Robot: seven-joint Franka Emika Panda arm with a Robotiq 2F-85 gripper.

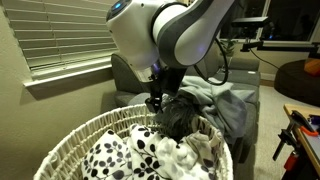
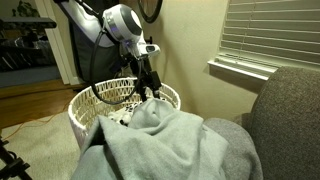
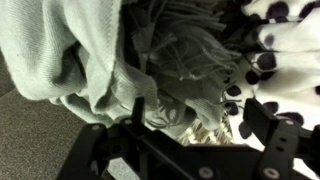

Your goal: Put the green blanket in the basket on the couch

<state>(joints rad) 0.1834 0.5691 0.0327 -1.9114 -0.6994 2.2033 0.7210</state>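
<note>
My jaws hang spread wide, gripping nothing, just above the far rim of the basket (image 1: 62,143). The green blanket (image 2: 165,140) spills from the couch (image 2: 293,105) over that rim. Part of it seems to lie inside beside the spotted white cloth (image 1: 112,156), though the wrist view is murky.

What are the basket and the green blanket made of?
Basket: probably white-painted wicker, going by its woven strands and open-weave rim. Blanket: seemingly a soft, matte, fleece-like fabric, since it falls in loose rumples; exact fibre unclear.
</note>
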